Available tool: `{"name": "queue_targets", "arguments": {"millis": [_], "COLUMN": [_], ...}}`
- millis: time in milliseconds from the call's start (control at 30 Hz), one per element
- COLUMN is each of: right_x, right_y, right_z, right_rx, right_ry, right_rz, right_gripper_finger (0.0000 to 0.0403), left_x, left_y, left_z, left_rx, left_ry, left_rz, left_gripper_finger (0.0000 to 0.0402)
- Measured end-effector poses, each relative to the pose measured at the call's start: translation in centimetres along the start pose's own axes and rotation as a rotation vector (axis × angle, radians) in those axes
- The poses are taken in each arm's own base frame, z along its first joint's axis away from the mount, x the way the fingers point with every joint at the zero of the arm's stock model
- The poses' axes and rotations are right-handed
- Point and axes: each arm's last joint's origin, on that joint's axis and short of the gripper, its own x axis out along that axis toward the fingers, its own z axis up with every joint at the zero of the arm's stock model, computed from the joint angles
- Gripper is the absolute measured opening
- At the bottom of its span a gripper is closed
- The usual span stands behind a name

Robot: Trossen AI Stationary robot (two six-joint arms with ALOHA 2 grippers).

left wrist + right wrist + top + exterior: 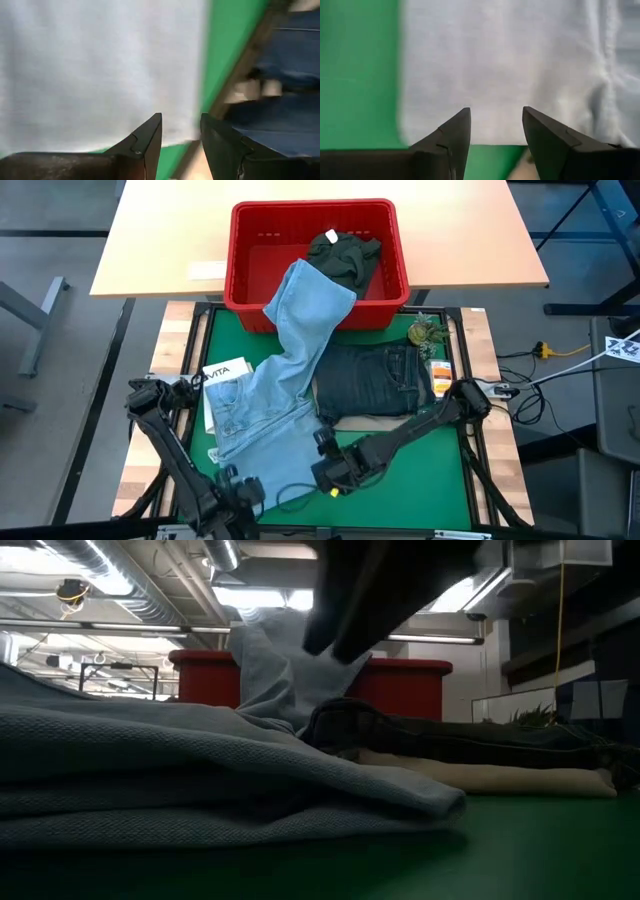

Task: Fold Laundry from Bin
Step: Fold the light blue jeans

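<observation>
Light blue denim jeans [275,385] trail from the red plastic slotted bin [385,242] at 12 o'clock onto the green desk [420,470], covering a white paper [226,371]. Dark navy jeans [375,380] lie beside them on beige trousers [500,776]. A dark olive-green garment [345,252] sits inside the bin. Left gripper [181,145] at 7 o'clock and right gripper [496,135] at 6 o'clock hover with fingers parted, empty.

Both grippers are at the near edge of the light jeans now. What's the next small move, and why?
Probably lower both grippers, left gripper and right gripper, onto the hem of the light blue jeans and close. Both are open and empty, and one leg still trails into the red bin.
</observation>
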Motion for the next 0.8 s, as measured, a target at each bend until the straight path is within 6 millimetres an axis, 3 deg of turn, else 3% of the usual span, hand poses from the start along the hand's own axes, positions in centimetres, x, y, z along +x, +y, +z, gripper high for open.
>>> {"name": "queue_targets", "arguments": {"millis": [233,467,633,800], "right_x": [1.7,4.1,5.9,7.5], "right_y": [-5.2,-10.4,-12.1,-12.5], "right_z": [-0.8,-2.6,-4.7,-6.0], "right_rx": [0.104,0.236,0.292,0.324], "right_ry": [0.005,-0.043,-0.005,-0.018], "right_rz": [-0.036,-0.102,-0.12,-0.14], "right_gripper_finger": [0.0179,0.0179,0.0179,0.0179], "left_x": [-0.1,2.4,5.2,7.3], "left_y": [3.6,5.9,7.8,9.8], "left_z": [2.3,3.4,2.8,2.2], "left_rx": [0.005,0.035,0.011,0.016], "left_ry": [0.06,0.053,0.156,0.203], "left_rz": [0.32,0.44,0.549,0.656], "left_gripper_finger": [0.013,0.013,0.013,0.013]}}
